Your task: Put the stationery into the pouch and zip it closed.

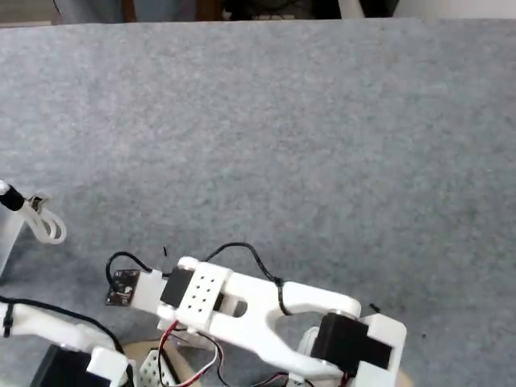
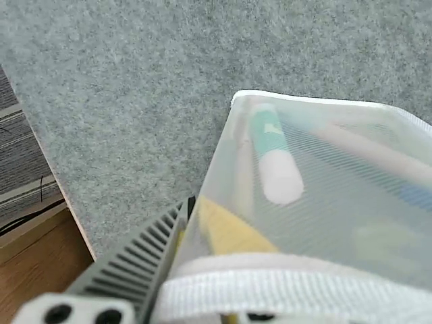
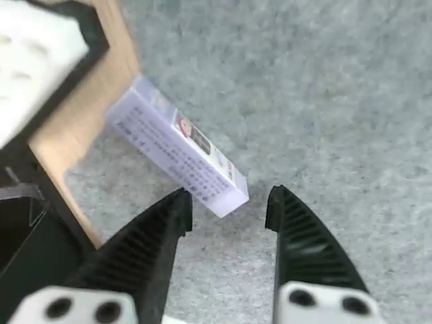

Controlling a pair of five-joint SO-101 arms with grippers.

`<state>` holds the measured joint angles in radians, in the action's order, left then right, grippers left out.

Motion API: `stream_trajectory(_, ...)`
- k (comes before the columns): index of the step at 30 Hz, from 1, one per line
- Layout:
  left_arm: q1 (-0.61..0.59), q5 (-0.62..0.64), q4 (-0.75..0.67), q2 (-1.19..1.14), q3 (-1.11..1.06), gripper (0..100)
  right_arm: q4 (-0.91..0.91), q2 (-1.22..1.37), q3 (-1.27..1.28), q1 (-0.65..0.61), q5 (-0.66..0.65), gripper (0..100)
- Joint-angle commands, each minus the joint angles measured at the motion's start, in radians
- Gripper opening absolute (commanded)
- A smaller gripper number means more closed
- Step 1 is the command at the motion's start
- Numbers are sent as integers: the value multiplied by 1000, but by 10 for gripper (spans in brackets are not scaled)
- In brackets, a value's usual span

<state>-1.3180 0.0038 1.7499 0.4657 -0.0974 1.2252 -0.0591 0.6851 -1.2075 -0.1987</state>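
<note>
Several pieces of stationery showed through the translucent mesh pouch (image 2: pixel 324 223): a teal-and-white stick (image 2: pixel 273 158), a yellow piece (image 2: pixel 226 229) and a pale pen (image 2: pixel 378 152) lay inside it. The left hand (image 2: pixel 202 223) was clamped on the pouch near its white zip band (image 2: pixel 270 287), with one grey ribbed finger (image 2: pixel 135 266) against the pouch's edge and the other hidden behind it. One small white-and-lilac box (image 3: pixel 177 154) lay flat on the grey desk (image 3: pixel 324 81), outside the pouch, with one end at the edge of a wooden board (image 3: pixel 88 128). The right hand (image 3: pixel 227 202) hovered over the box's other end, its black fingers (image 3: pixel 297 236) spread apart. In the high view a white arm (image 1: pixel 258 310) sat low over the near edge of the desk.
</note>
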Motion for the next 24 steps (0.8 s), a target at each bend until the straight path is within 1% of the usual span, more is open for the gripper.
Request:
stream_trajectory(1,-22,-9,-2,-5,41,29,-14,-1,-33,11,11,191)
stream_trajectory(7,-19,-9,-2,-5,41,29,-31,1,-31,11,3,191)
stream_trajectory(12,-19,-11,-2,-5,41,29,-49,27,-36,3,-66,191)
stream_trajectory(20,-19,-11,-2,-5,39,29,-60,163,-64,-6,-164,189)
stream_trajectory(22,-18,-11,-2,-5,38,29,-75,174,-77,-2,-181,155)
stream_trajectory(24,-18,-12,-2,-5,38,29,-95,185,-104,0,-199,60)
